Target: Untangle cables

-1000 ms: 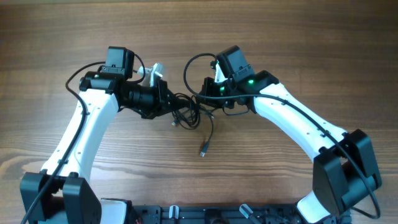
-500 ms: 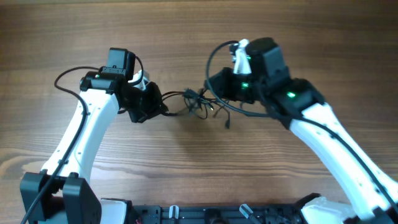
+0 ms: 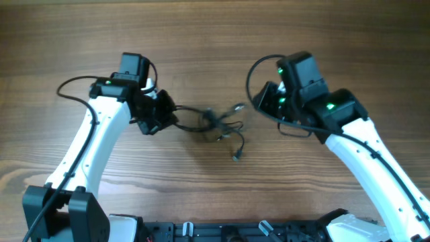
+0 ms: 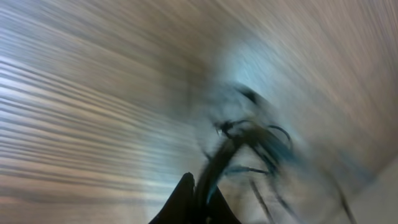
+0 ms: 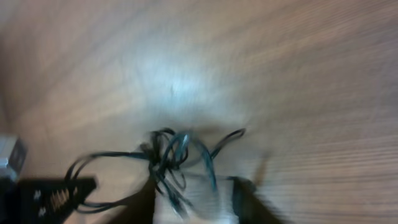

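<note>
Left arm (image 3: 91, 144): white link up from near-left base, elbow bent, wrist turned toward centre. Left gripper (image 3: 171, 115) low over table, pointing right. On my wrist cam its fingers (image 4: 183, 202) are pinched together on cables (image 4: 249, 132). Right arm (image 3: 366, 158): reaches in from near-right, green LEDs lit at wrist. Right gripper (image 3: 263, 101) points left, well apart from left gripper. Wrist cam shows its fingers (image 5: 249, 199) spread, jaws apart. Both wrist views heavily blurred, so I can't read finer detail.
</note>
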Motion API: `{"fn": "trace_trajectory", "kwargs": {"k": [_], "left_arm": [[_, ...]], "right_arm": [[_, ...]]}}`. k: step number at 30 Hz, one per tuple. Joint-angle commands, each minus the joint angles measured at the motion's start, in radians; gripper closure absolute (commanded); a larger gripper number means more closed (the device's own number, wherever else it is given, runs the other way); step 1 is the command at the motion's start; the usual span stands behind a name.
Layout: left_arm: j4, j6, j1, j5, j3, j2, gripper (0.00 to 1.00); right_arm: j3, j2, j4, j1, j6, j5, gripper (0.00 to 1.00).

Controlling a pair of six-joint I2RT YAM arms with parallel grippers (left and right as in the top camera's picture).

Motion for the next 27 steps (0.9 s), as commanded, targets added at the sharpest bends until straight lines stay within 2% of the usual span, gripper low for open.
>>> {"fn": "trace_trajectory", "kwargs": {"k": [1,2,3,6,10,14,17,20,27], "left_arm": [[-0.001,0.0,0.014,-0.083,-0.003,0.002,0.94],[-0.001,0.0,0.014,-0.077,-0.003,0.002,0.94],[-0.001,0.0,0.014,-0.064,-0.003,0.002,0.94],[0.006,0.001,0.014,-0.018,-0.003,0.002,0.95],[0.047,0.023,0.014,0.092,-0.003,0.002,0.96],[0.091,0.15,0.014,0.274,-0.003,0.002,0.96],[0.097,0.194,0.014,0.341,-0.003,0.002,0.96],[0.09,0.198,0.014,0.341,-0.003,0.002,0.96],[0.086,0.198,0.014,0.33,-0.003,0.002,0.96]], "right_arm": [[0.002,-0.008,0.085,-0.007,-0.116,-0.138,0.35],[0.002,-0.008,0.111,-0.006,-0.151,-0.208,0.27],[0.002,-0.008,0.13,-0.006,-0.17,-0.281,0.24],[0.002,-0.003,0.14,-0.005,-0.169,-0.368,0.23],[0.002,0.012,0.116,0.021,-0.175,-0.35,0.18],[0.002,0.063,0.119,0.056,-0.19,-0.347,0.17],[0.002,0.121,0.153,0.076,-0.187,-0.347,0.18],[0.002,0.194,0.187,0.091,-0.136,-0.348,0.29],[0.002,0.348,0.25,0.121,-0.084,-0.378,0.37]]}}
